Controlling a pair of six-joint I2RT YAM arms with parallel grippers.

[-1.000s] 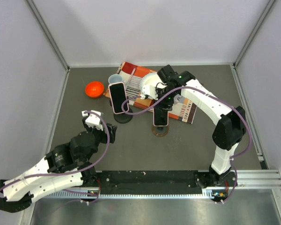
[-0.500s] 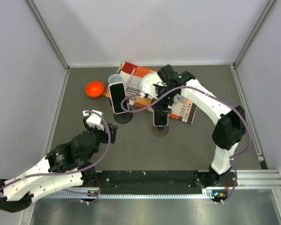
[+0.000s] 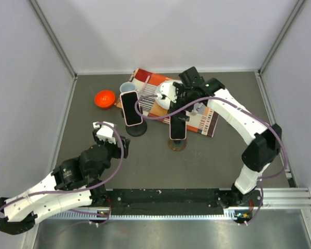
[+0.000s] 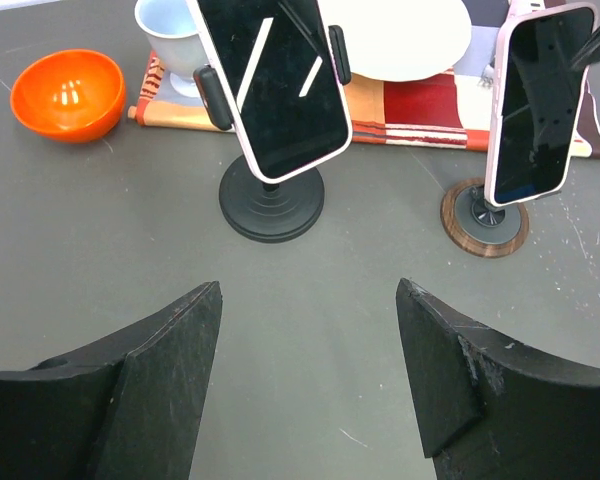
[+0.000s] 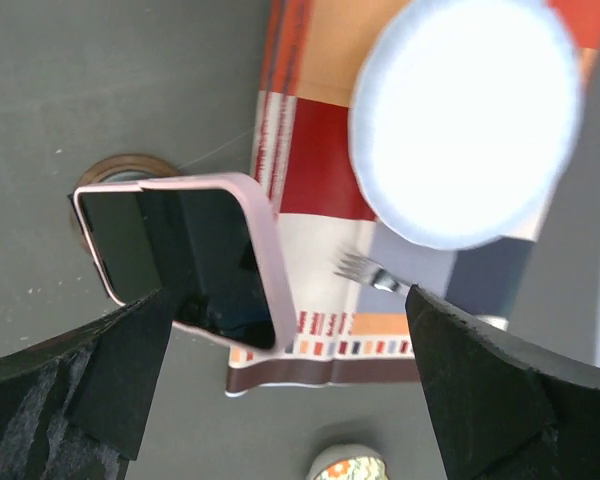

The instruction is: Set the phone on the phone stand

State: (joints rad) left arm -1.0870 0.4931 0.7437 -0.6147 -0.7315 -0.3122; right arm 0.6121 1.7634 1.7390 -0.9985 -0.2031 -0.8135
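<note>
I've got the pink-cased phone upright on the wooden-based stand, about mid-desk, right at the near edge of the striped placemat. The right gripper hangs over the phone's top end with its jaws spread wide. The left gripper is raised over the left-middle of the desk, jaws also apart and holding nothing. Just left of my phone, a second phone leans on a black stand. There's an orange bowl off toward the far left, and a white plate on the placemat.
</note>
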